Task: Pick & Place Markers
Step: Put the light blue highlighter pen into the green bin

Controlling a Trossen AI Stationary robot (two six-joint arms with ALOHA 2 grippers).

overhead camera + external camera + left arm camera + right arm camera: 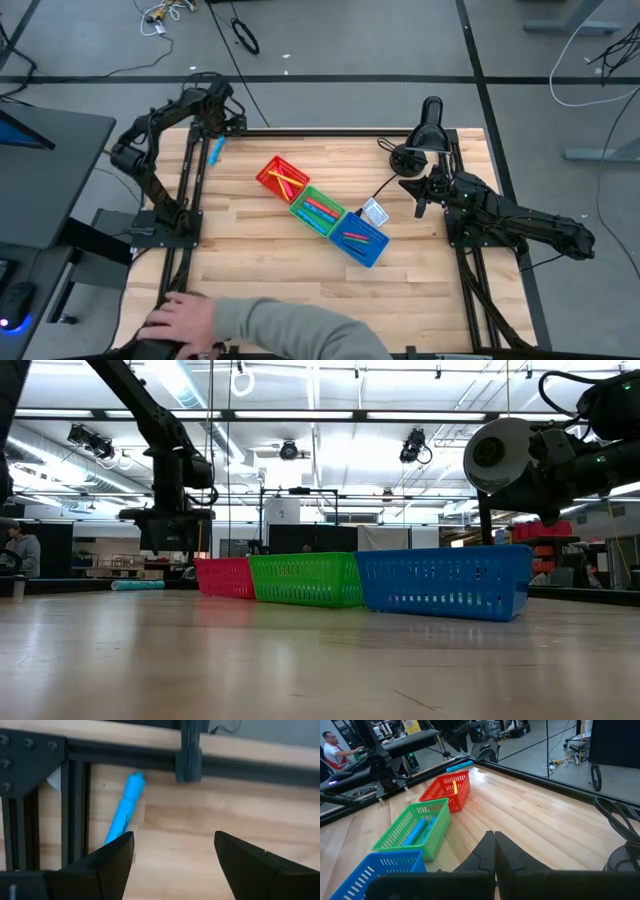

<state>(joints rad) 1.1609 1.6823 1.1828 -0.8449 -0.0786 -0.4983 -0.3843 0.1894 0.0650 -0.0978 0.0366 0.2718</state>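
Right now I have the left pincer [170,865] hanging released at about ten o'clock on the desk [260,270], its two dark fingers [112,862] spread wide with nothing between them. Just beyond its tips lies a blue marker [125,810] flat on the wood, close beside the black frame rail [75,805] at the desk's far left corner; from overhead I see that same marker [216,150] near the corner.

Out toward three o'clock, the right pincer [494,851] is clenched, fingers pressed together on nothing, hovering above the desk's right edge.

Between the two arms, around the centre, three bins sit in a touching diagonal row: the red bin [281,178] toward eleven o'clock, the green bin [318,211] in the middle, the blue bin [359,238] toward five o'clock. Each holds markers; I can pick out yellow and red ones in the red bin, red and blue in the green, and some in the blue bin whose colours I cannot sort. A small white card [374,212] lies just beside the blue bin.

The desk is pale planked wood. Around it is a grey floor with cables [245,36], and the level view shows a bright workshop hall beyond. At six o'clock a person's hand [182,318] and grey sleeve [300,332] rest at the desk's edge, the rest cut off.
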